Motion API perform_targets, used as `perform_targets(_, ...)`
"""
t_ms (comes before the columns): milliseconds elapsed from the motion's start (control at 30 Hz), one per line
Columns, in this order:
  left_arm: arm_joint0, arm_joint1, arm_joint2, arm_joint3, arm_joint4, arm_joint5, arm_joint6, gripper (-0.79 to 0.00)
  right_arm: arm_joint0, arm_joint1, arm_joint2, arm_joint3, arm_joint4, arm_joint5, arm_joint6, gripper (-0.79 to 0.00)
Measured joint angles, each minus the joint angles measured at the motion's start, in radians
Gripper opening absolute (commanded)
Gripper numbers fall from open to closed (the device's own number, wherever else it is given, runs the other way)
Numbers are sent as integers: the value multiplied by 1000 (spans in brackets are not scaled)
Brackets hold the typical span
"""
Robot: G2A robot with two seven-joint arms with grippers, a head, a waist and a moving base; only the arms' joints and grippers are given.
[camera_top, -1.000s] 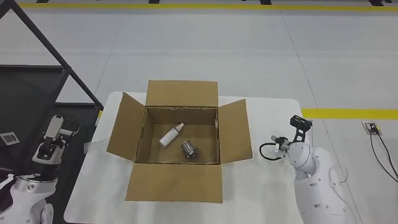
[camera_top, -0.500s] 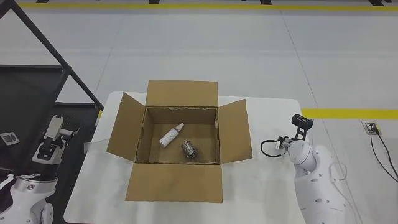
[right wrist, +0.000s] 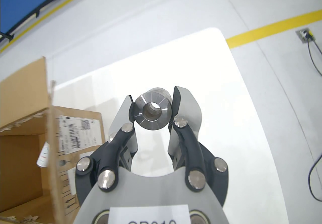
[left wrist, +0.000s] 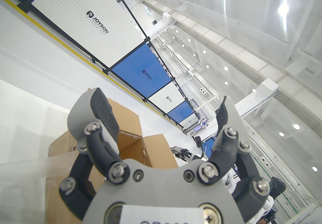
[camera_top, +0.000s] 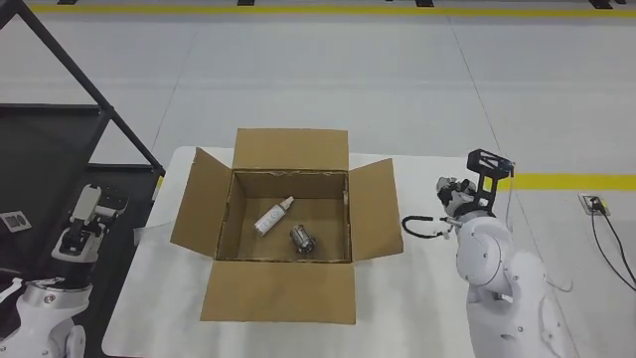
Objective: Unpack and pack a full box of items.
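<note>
Your right gripper [right wrist: 152, 108] pinches the cylinder [right wrist: 152, 119] by its round sides over the table [right wrist: 213, 71], beside the box [right wrist: 22, 91]; smooth metal could slip and roll off the edge. Your left gripper [left wrist: 162, 103] gapes empty.

Matt brown cardboard box [camera_top: 278, 296], brushed shiny steel cylinder [right wrist: 152, 111], smooth white table [right wrist: 201, 71].

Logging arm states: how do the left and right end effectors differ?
The left end effector is open and empty; the right end effector is shut on a metal cylinder. The left points up toward the ceiling; the right hangs over the table beside the box. Both share the same grey two-finger build.
</note>
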State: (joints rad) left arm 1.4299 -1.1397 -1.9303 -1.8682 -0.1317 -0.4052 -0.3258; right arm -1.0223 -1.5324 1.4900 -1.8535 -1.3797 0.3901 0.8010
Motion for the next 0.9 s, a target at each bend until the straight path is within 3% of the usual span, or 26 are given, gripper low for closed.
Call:
perform_targets(167, 0, 0, 0, 0, 0, 0, 0, 0, -20, -12, -152, -141, -53, 19, -70, -785)
perform_targets(367, 0, 0, 0, 0, 0, 0, 0, 0, 30, -25, -313, -123, -53, -56, -52, -785)
perform_targets(700, 0, 0, 0, 0, 0, 0, 0, 0, 224, -64, -475, 159, 10, -97, 32, -785)
perform_targets(900, 0, 0, 0, 0, 0, 0, 0, 0, 352, -98, -557, 413, 63, -98, 85, -785)
